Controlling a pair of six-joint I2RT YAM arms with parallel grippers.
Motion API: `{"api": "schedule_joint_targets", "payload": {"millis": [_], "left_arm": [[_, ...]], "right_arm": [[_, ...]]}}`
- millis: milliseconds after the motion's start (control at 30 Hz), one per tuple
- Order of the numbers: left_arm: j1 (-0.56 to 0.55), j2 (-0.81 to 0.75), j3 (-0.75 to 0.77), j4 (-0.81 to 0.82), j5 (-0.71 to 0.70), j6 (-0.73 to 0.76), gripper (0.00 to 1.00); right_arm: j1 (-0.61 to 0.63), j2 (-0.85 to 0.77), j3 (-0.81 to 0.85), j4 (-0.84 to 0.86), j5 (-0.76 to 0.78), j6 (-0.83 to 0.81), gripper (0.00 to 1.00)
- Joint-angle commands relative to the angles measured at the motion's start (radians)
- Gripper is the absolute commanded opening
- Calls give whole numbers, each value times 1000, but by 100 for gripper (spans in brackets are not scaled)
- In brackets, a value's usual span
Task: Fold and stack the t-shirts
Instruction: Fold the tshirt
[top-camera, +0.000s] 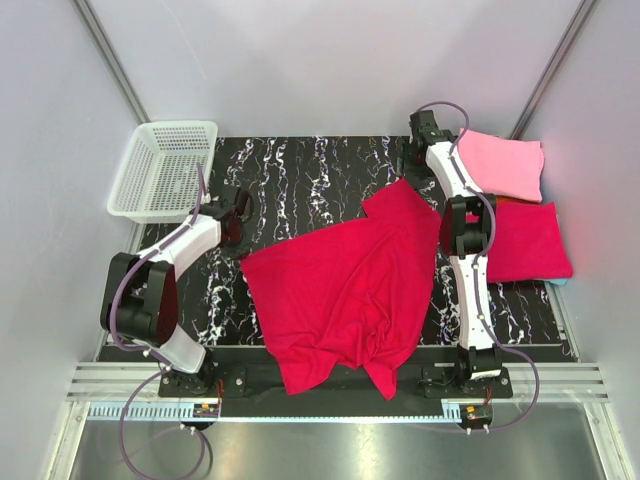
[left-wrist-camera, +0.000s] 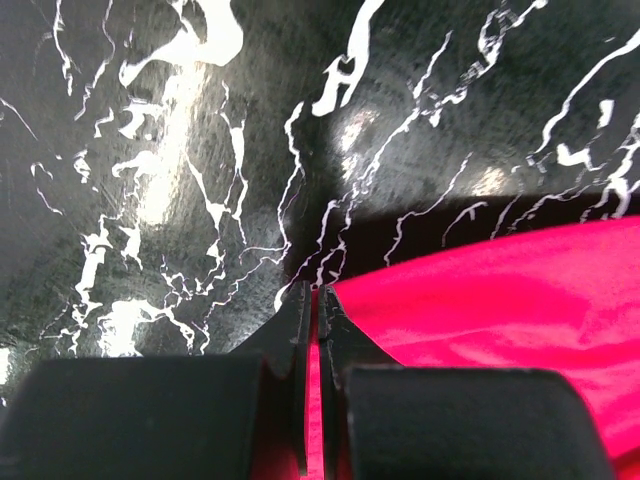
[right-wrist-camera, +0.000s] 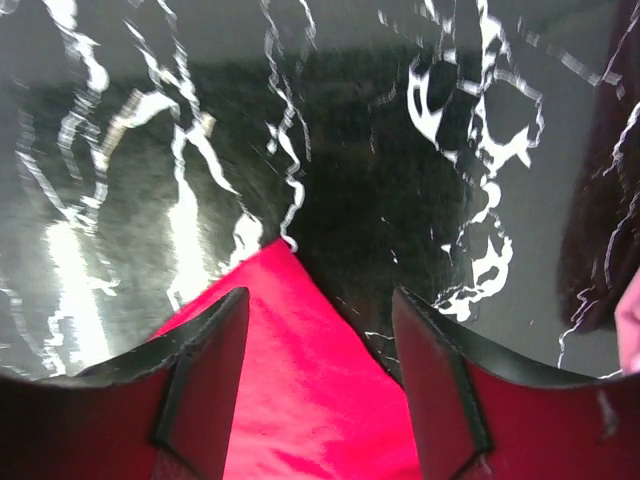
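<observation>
A crimson t-shirt (top-camera: 345, 290) lies spread and creased across the middle of the black marble table (top-camera: 310, 165). My left gripper (top-camera: 240, 225) is at its left corner. In the left wrist view the gripper (left-wrist-camera: 312, 292) is shut on a thin edge of the shirt (left-wrist-camera: 500, 300). My right gripper (top-camera: 410, 160) is at the shirt's far right corner. In the right wrist view the gripper (right-wrist-camera: 320, 300) is open, with the pointed red corner (right-wrist-camera: 300, 400) lying between the fingers. A folded pink t-shirt (top-camera: 505, 165) and a folded crimson t-shirt (top-camera: 525, 240) lie at the right.
A white mesh basket (top-camera: 165, 170) stands at the table's far left corner. A sliver of turquoise (top-camera: 562, 283) shows under the folded crimson shirt. The spread shirt's lower hem hangs over the near table edge (top-camera: 330, 375). Grey walls close in both sides.
</observation>
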Motion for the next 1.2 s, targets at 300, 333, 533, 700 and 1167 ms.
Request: {"api": "schedule_joint_targets", "payload": {"millis": [300, 333, 533, 700, 1167], "left_arm": [[1, -12, 62, -14, 1, 17, 0], [1, -13, 61, -14, 0, 17, 0], [1, -10, 56, -14, -5, 19, 0], [1, 2, 61, -13, -5, 17, 0], [1, -1, 64, -13, 0, 20, 0]], "right_arm": [[-16, 64, 63, -130, -69, 13, 53], [-16, 69, 66, -128, -77, 9, 53], [-15, 75, 106, -128, -137, -14, 53], [-13, 86, 129, -131, -169, -30, 55], [8, 181, 169, -223, -203, -88, 39]]}}
